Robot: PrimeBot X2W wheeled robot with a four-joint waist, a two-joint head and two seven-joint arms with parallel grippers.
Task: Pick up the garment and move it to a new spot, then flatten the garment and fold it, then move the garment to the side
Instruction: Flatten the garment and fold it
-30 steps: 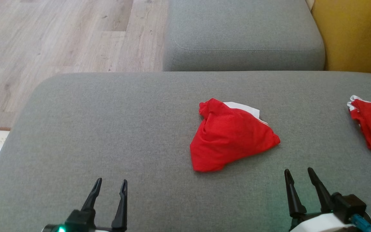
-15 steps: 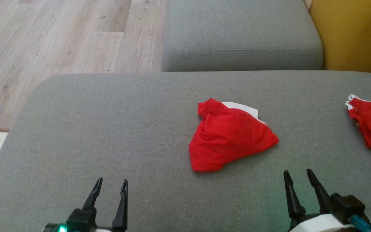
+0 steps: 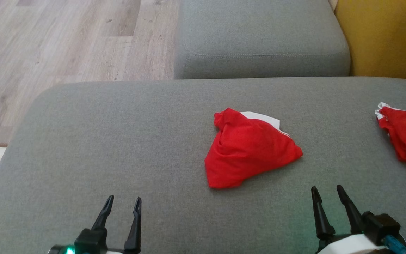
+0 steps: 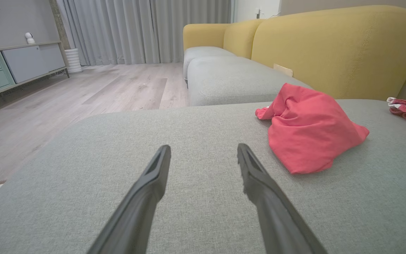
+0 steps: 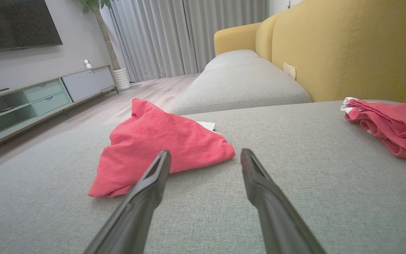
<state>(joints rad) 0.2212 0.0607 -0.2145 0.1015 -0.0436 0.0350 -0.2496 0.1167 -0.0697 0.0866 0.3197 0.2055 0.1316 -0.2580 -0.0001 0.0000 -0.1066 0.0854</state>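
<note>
Pick-up is not yet begun. The red garment (image 3: 248, 151) is bunched right of centre on the grey sofa cushion (image 3: 118, 141). The left end effector (image 3: 124, 198) and right end effector (image 3: 326, 187) are held wide open, empty. A forward reach to the bundle is judged necessary next.

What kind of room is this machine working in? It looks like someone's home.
Most likely a home living room: a yellow-backed sofa with grey cushions, a wall-mounted television above a low cabinet, and long grey curtains.

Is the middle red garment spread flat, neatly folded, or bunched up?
Bunched up: the red garment sits in a rumpled, raised triangular heap with white trim poking out.
</note>
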